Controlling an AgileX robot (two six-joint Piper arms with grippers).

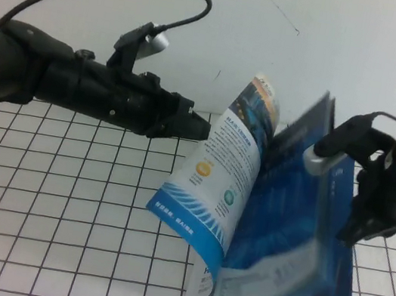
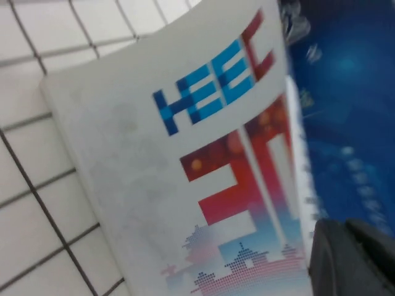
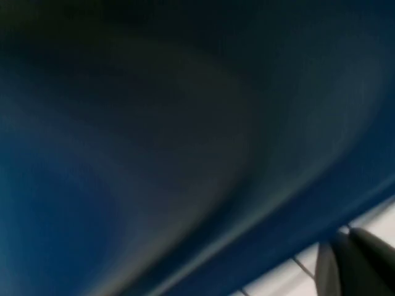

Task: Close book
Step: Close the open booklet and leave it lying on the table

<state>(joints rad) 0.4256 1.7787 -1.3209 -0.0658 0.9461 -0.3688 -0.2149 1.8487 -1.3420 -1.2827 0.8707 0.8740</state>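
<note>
The left gripper (image 1: 200, 127) sits at the end of the black arm reaching in from the left, its tip against the outer face of the raised white printed leaf (image 1: 224, 175). Whether it is apart or together cannot be told. The right gripper (image 1: 356, 231) hangs at the right edge of the glossy blue-and-white softcover book (image 1: 296, 242), behind the upright blue leaf (image 1: 300, 135). Its state cannot be told either.

The book lies at the right of centre on the white tabletop with black grid lines (image 1: 53, 230). Its spine side is at the left and it is half open, with the leaves standing between the two arms.

Judged step: the standing leaves are to be folded over flat. A sideways push high on the white leaf is advised, with the bottom cover held down so the book is not slid across the table. The push should be eased near flat, so the leaf is not creased.

The paper looks thin, slick and floppy. The white leaf is bowed into a curve and would likely buckle under a point push. In the left wrist view its face (image 2: 185, 185) is shown with blue and red lettering. In the right wrist view only a blurred blue surface (image 3: 154, 154) is seen.
</note>
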